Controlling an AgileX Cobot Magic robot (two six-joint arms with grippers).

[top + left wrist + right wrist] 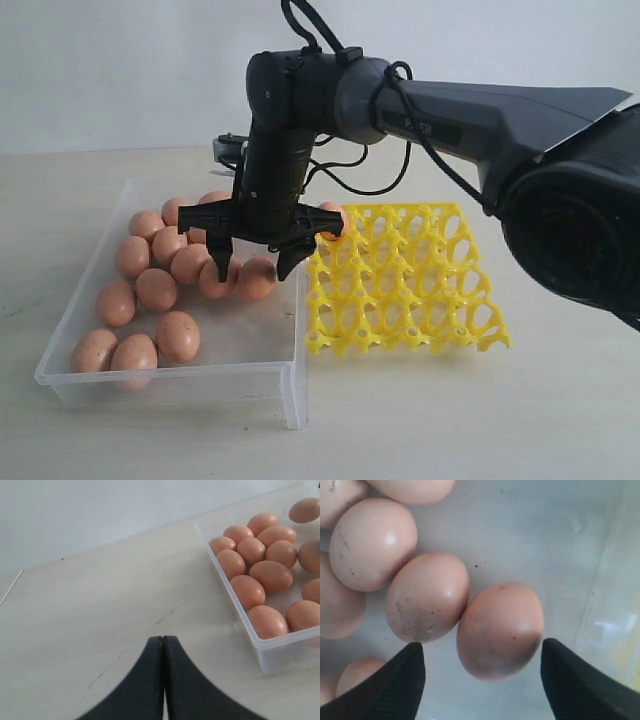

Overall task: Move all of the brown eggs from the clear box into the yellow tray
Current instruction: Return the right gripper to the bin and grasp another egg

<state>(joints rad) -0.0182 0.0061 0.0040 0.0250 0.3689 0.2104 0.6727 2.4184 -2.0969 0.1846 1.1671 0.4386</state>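
- The right gripper (pixel 253 268) (pixel 482 650) hangs released over the box (pixel 60 375), jaws wide and pointing down, gripping nothing.
- Between its fingertips (pixel 395 685) lies one egg (pixel 500 630) (pixel 257 278), on its side on the box floor and clear of both tips.
- That egg's long axis runs roughly crosswise to the line joining the two tips, a little slanted. Which end is the blunt one I cannot tell.
- A second egg (pixel 427 597) touches the first on the side of one fingertip. It also lies flat, its long axis slanted towards the first egg.
- More eggs (pixel 160 265) crowd just past that same fingertip, packed touching one another towards the box's far end.
- Three more (pixel 135 352) lie well apart from the gripper at the box's near end, side by side along the front wall.
- The tray (pixel 420 290) lies flat on the table (pixel 450 420) just beside the gripper's other fingertip, hard against the box's long wall.
- One egg (pixel 335 218) shows behind the gripper at the tray's far corner, partly hidden. Whether it sits in a cup I cannot tell.
- The left gripper (pixel 163 640) is clenched, its fingers (pixel 145 690) pressed together with nothing between them, over bare table.
- Ahead of it and off to one side stands a corner of the box (pixel 270 655), holding eggs (pixel 272 575) that lie on their sides.
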